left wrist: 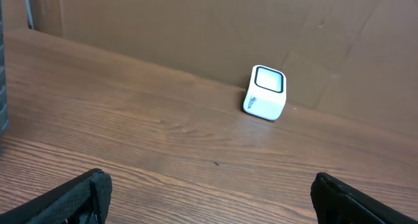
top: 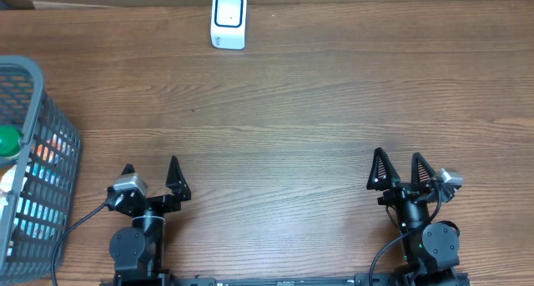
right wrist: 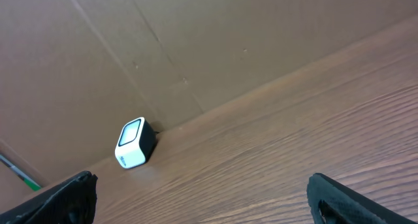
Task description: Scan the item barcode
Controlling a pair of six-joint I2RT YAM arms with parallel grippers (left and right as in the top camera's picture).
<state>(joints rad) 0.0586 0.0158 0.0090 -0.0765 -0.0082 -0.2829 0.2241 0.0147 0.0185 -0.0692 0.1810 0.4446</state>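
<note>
Soft, even light from above keeps all three views moderately bright and warm on the wooden table (top: 292, 111). The white scanner (top: 229, 21) casts only a faint, short shadow at its base. The overhead picture is sharp throughout, with slight bending towards the edge by the grey basket (top: 42, 153). In the wrist views the wood grain stays fairly crisp, the cardboard wall (left wrist: 196, 28) looks dimmer, and the black fingertips (left wrist: 72, 198) in the bottom corners are dark and out of focus.
</note>
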